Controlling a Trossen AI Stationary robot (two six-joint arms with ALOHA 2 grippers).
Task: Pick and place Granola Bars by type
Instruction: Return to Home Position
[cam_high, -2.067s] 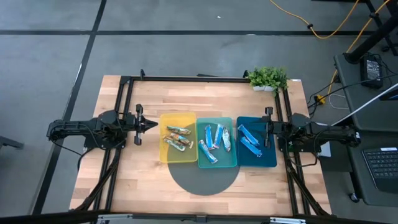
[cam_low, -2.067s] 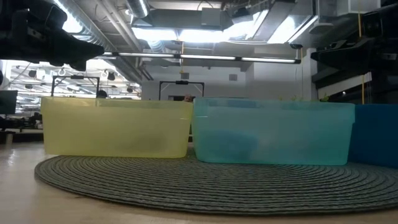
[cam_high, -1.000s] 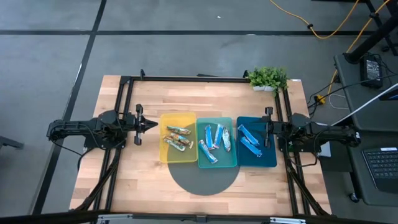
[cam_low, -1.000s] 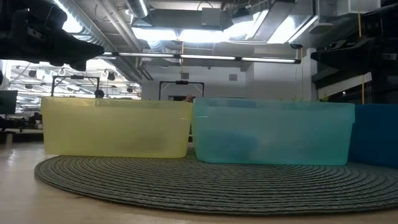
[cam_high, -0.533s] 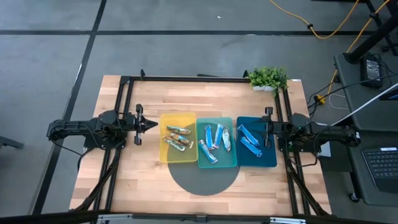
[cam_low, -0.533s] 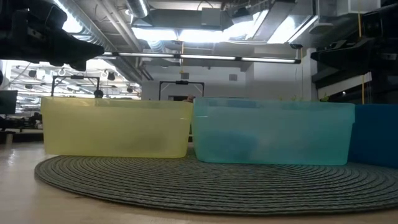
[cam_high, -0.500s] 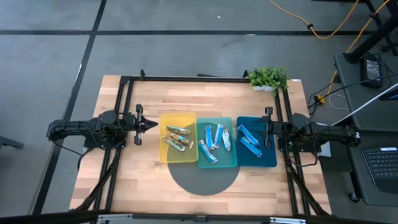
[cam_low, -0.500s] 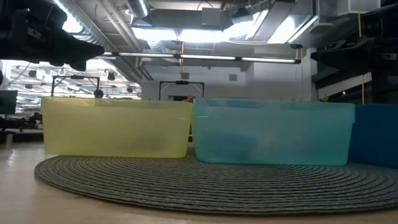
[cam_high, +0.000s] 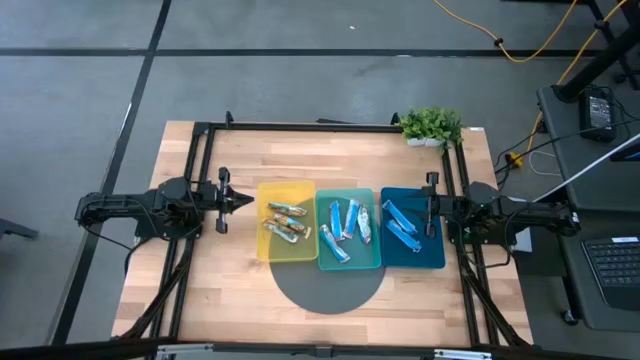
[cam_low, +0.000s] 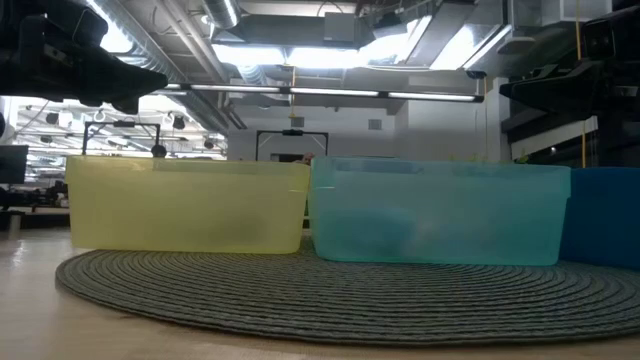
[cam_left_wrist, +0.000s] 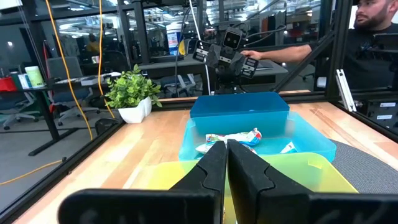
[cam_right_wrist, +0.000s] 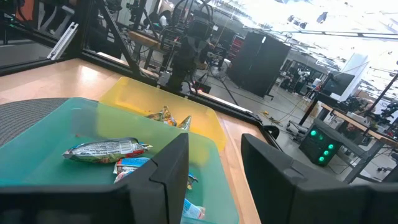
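Observation:
Three trays stand side by side on a round grey mat (cam_high: 328, 288): yellow (cam_high: 270, 245), teal (cam_high: 372, 255) and dark blue (cam_high: 432, 250). Tan-brown Granola Bars (cam_high: 287, 221) lie in the yellow tray, blue-and-white ones (cam_high: 349, 228) in the teal tray and bright blue ones (cam_high: 400, 224) in the dark blue tray. My left gripper (cam_high: 245, 200) hovers shut at the yellow tray's left side, pointing level toward it. My right gripper (cam_high: 427, 207) hovers open over the dark blue tray's right part, with nothing between its fingers (cam_right_wrist: 174, 158).
A potted plant (cam_high: 432, 125) stands at the table's far right corner. A black frame (cam_high: 300, 126) runs round the table's far and side edges. In the left wrist view a person (cam_left_wrist: 373, 25) sits beyond the table's right side.

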